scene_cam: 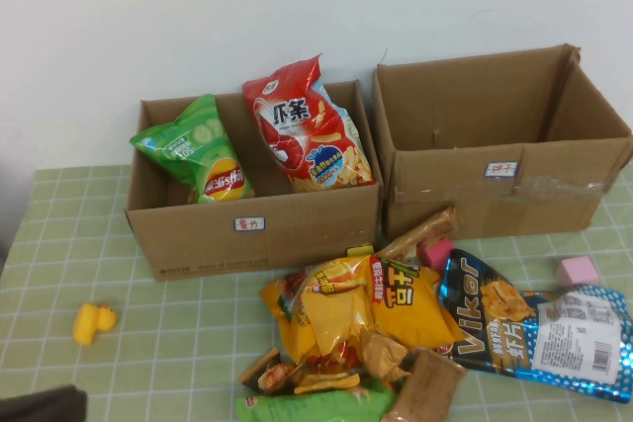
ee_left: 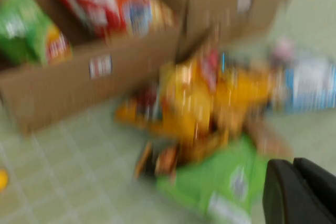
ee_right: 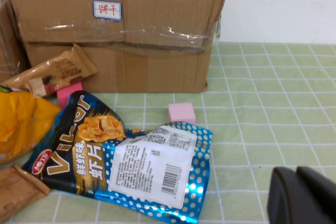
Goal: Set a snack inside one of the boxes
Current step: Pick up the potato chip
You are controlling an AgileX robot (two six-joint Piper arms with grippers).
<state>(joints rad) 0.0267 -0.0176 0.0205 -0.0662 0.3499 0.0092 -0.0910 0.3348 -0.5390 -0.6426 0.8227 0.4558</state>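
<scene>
**Snack pile waits in front of two cartons**

While the snacks lie heaped on the near part of the counter (scene_cam: pixel 59 244), the blue foil bag (scene_cam: pixel 539 328) lies flat at the right of the pile, its long axis running left to right, its printed back label toward the right end. A yellow bag (scene_cam: pixel 351 308) lies crumpled just left of it, touching it, with a green bag (scene_cam: pixel 316 404) at the near edge.

At the far side, the left box (scene_cam: pixel 252 229) holds a green chip bag (scene_cam: pixel 198 150) and a red bag (scene_cam: pixel 302 126), both upright and leaning. Beside it, the right box (scene_cam: pixel 504 180) shows only bare inner walls.

At the left, the left end effector (ee_left: pixel 302 192) hangs well to the left of the pile with its fingers pressed together, holding nothing. At the right, the right end effector (ee_right: pixel 304 195) hovers near the blue foil bag, apart from it; its fingers are pressed together, holding nothing.
</scene>
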